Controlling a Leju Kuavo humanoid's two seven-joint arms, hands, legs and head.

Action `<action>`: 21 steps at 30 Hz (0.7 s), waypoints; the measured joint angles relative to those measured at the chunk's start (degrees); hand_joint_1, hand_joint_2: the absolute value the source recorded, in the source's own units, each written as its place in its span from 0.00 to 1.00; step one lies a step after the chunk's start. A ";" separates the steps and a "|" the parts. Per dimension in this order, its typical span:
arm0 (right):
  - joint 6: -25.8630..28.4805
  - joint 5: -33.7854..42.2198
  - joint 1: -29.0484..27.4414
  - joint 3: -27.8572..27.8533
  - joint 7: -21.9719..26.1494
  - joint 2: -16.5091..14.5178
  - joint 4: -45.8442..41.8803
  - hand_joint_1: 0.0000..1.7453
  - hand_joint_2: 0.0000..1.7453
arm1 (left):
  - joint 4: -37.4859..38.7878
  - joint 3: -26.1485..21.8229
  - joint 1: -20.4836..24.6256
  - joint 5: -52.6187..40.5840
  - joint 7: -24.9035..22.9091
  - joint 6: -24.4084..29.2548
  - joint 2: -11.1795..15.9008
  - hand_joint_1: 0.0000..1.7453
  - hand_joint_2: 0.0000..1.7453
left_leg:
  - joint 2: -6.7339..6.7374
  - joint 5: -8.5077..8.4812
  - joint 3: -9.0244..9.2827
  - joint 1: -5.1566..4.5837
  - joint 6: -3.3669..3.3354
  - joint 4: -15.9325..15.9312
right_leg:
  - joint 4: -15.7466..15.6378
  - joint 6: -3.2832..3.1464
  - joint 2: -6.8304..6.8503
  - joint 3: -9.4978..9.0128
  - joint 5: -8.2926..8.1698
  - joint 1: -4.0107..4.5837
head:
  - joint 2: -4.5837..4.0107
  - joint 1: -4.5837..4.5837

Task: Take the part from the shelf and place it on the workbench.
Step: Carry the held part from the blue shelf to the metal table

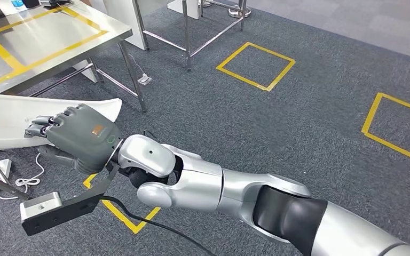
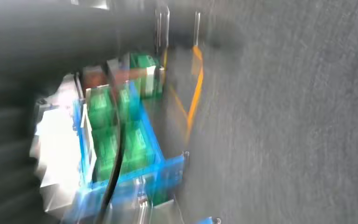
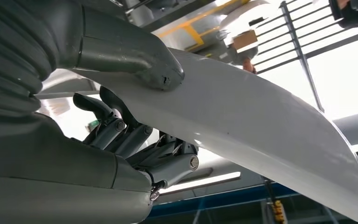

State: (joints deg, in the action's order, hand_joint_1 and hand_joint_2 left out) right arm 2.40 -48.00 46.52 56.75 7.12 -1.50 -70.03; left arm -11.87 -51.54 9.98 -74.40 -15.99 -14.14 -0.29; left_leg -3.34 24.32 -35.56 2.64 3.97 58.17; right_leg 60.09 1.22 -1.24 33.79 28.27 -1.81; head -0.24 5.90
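The part [image 1: 10,120], a long white curved panel, lies at the left of the head frame, running in from the left edge to a rounded tip near the leg of the surface [image 1: 48,42]; my right hand [image 1: 77,140] grips it there, fingers [image 1: 41,124] curled over its near edge and thumb beneath, clamped firmly on it; in the right wrist frame the thumb presses one face of the panel [image 3: 261,121] while the darker fingers [image 3: 121,135] close on the other; the steel surface, marked with yellow tape, sits at the upper left of the head frame, apart from the part, above grey carpet [image 1: 299,106] with yellow squares; the left wrist frame is blurred, showing blue bins [image 2: 135,158] with green contents; of my left fingers I cannot tell.
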 joint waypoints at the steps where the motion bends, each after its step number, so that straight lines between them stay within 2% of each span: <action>1: 0.01 0.01 -0.01 0.04 -0.01 -0.01 -0.01 1.00 1.00 | 0.02 0.00 0.02 -0.01 -0.03 0.00 -0.03 0.00 1.00 | -0.05 0.11 0.05 0.11 0.34 -0.14 | 0.13 -0.76 0.14 -0.09 0.05 0.05 | 0.00 -0.05; 3: 0.02 0.00 -0.03 0.13 -0.01 -0.13 -0.04 1.00 1.00 | 0.03 0.00 0.04 -0.01 -0.07 0.00 0.00 0.00 1.00 | 0.87 0.92 -0.32 0.20 0.62 1.11 | 0.00 -1.79 0.45 -0.55 0.12 0.12 | 0.00 -0.25; 4: 0.02 0.00 -0.05 0.17 0.01 -0.19 -0.06 1.00 1.00 | 0.03 0.00 0.06 0.01 -0.07 0.00 0.01 0.00 1.00 | 1.59 2.07 -1.30 0.13 0.58 3.30 | -0.08 -2.21 0.65 -0.82 0.15 0.18 | 0.00 -0.42; 6: -0.01 0.00 -0.27 0.23 0.06 -0.24 -0.05 1.00 1.00 | 0.03 0.00 0.07 0.06 -0.05 0.00 0.02 0.00 1.00 | 2.77 5.48 -5.07 -0.21 0.29 10.79 | -0.09 -2.87 1.09 -1.11 0.46 0.55 | 0.00 -0.73; 7: -0.03 0.00 -0.46 0.27 0.11 -0.24 -0.05 1.00 1.00 | 0.03 0.00 0.01 0.09 -0.05 0.00 0.03 0.00 1.00 | 2.88 6.69 -7.05 -0.39 0.15 14.32 | -0.08 -3.10 1.28 -1.25 0.65 0.79 | 0.00 -0.74; 8: -0.07 0.00 -0.63 0.31 0.16 -0.23 -0.04 1.00 1.00 | 0.03 0.00 -0.09 0.12 -0.05 0.00 0.03 0.00 1.00 | 2.91 6.95 -8.42 -0.57 -0.06 16.45 | -0.07 -3.28 1.44 -1.45 0.91 1.03 | 0.00 -0.75; 9: -0.10 0.00 -0.74 0.34 0.23 -0.24 -0.04 1.00 1.00 | 0.03 0.00 -0.19 0.15 -0.05 0.00 0.03 0.00 1.00 | 2.93 6.03 -8.70 -0.76 -0.39 16.36 | -0.07 -3.37 1.56 -1.74 1.20 1.23 | 0.00 -0.75; 10: -0.14 0.01 -0.76 0.35 0.30 -0.24 -0.04 1.00 1.00 | 0.03 0.00 -0.26 0.18 -0.04 0.00 0.04 0.00 1.00 | 2.96 4.13 -7.87 -0.98 -0.81 14.10 | -0.07 -3.36 1.67 -2.16 1.55 1.40 | 0.00 -0.74; 11: -0.16 0.02 -0.73 0.36 0.36 -0.26 -0.05 1.00 1.00 | 0.03 0.00 -0.29 0.20 -0.02 0.00 0.08 0.00 1.00 | 3.09 1.76 -6.21 -1.26 -1.36 10.20 | -0.08 -3.28 1.80 -2.66 1.98 1.50 | 0.00 -0.75; 13: -0.25 0.05 -0.63 0.38 0.45 -0.28 -0.06 1.00 1.00 | 0.04 -0.01 -0.28 0.23 0.04 0.00 0.21 0.00 1.00 | 3.62 -0.73 -2.96 -1.98 -2.30 3.74 | -0.15 -2.85 2.01 -3.30 2.80 1.74 | 0.00 -0.91; 15: -0.42 0.13 -0.59 0.40 0.47 -0.28 -0.07 1.00 1.00 | 0.04 -0.02 -0.35 0.24 0.10 0.00 0.31 0.00 1.00 | 3.82 -0.46 -1.81 -2.42 -2.81 1.77 | -0.40 -2.21 2.14 -3.68 3.13 1.88 | 0.00 -1.03; 17: -0.58 0.26 -0.55 0.40 0.50 -0.28 -0.10 1.00 1.00 | 0.04 -0.05 -0.54 0.24 0.18 0.00 0.36 0.00 1.00 | 3.43 -0.13 -1.20 -2.25 -3.29 1.27 | -0.08 -1.67 2.15 -4.13 3.09 1.83 | 0.00 -0.94; 18: -0.61 0.31 -0.46 0.40 0.53 -0.27 -0.13 1.00 1.00 | 0.03 -0.07 -0.62 0.25 0.21 0.00 0.38 0.00 1.00 | 3.26 0.10 -0.71 -2.09 -3.62 1.08 | 1.05 -1.42 2.02 -3.83 3.15 1.81 | 0.00 -0.90; 19: -0.64 0.35 -0.36 0.41 0.58 -0.27 -0.16 1.00 1.00 | 0.03 -0.08 -0.64 0.27 0.27 0.00 0.38 0.00 1.00 | 3.10 0.37 -0.19 -2.00 -3.93 0.95 | 3.12 -1.18 1.88 -2.69 3.60 1.78 | 0.00 -0.86; 21: -0.68 0.38 -0.37 0.45 0.64 -0.26 -0.18 1.00 1.00 | 0.04 -0.09 -0.67 0.41 0.36 0.00 0.37 0.00 1.00 | 2.84 1.03 0.53 -1.95 -4.36 0.83 | 9.92 -0.68 1.63 1.89 5.70 1.70 | 0.00 -0.79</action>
State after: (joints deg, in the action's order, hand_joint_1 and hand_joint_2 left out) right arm 1.72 -47.63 46.15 57.20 7.76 -1.75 -70.21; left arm -11.84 -51.63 9.31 -73.99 -15.63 -14.14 0.08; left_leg -0.49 25.35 -35.03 0.70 -0.39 59.00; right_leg 70.01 0.53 0.39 35.68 33.97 -0.11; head -0.24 5.11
